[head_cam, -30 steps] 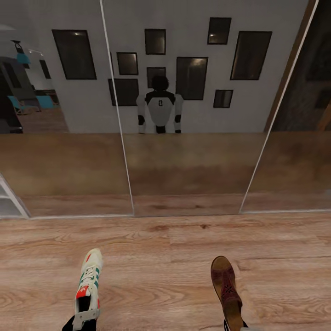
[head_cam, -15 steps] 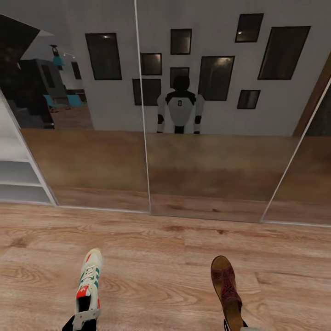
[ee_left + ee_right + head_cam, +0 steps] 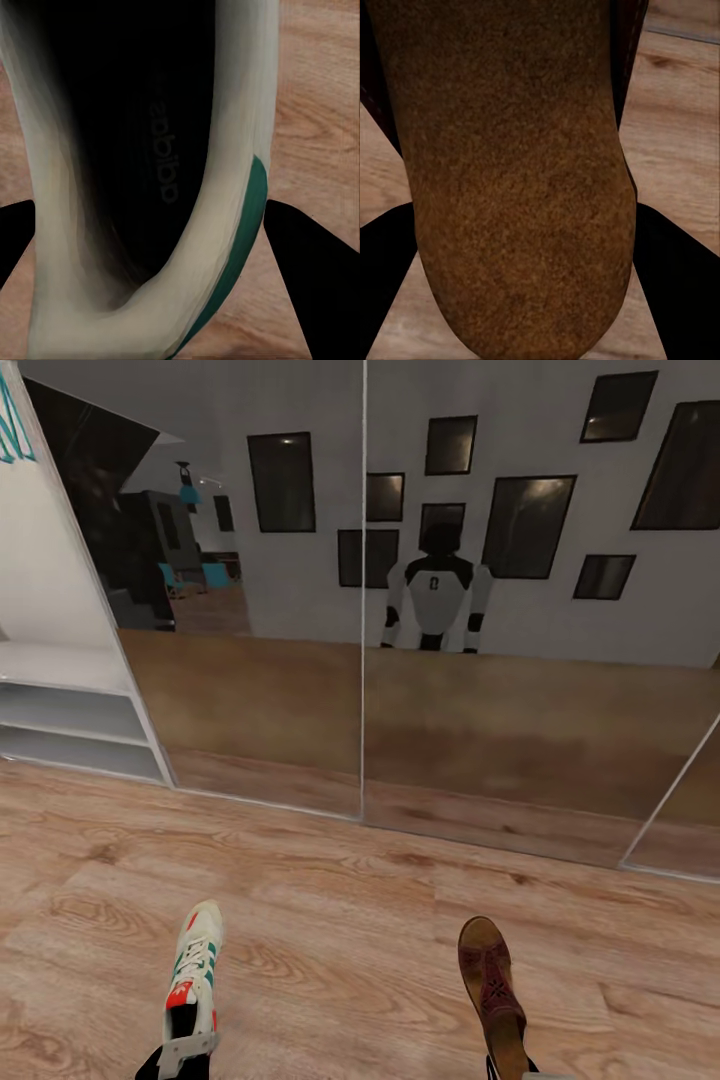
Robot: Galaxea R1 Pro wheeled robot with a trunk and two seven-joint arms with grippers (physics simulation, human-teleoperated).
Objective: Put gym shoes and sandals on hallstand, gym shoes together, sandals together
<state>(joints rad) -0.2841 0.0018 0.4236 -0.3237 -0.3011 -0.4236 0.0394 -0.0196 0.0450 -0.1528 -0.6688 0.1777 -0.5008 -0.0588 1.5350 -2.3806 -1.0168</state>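
At the bottom edge of the head view, a gym shoe is sticking up over the left tool, and a sandal is rising the same way over the right tool, both above the floor. Ahead, mirrored panels are spanning the wall, reflecting the robot and dark picture frames. The pale hallstand is standing at the left, its shelf slots open, well apart from both shoes.

The left wrist view is looking down into the gym shoe's dark inside, where the insole is showing "adidas" lettering and a green stripe is running along the cream collar; the tool's dark fingers are flanking the heel, gripping it.

The right wrist view is showing the sandal's grainy brown footbed, heel end nearest, with black fingers closing on it from either side.
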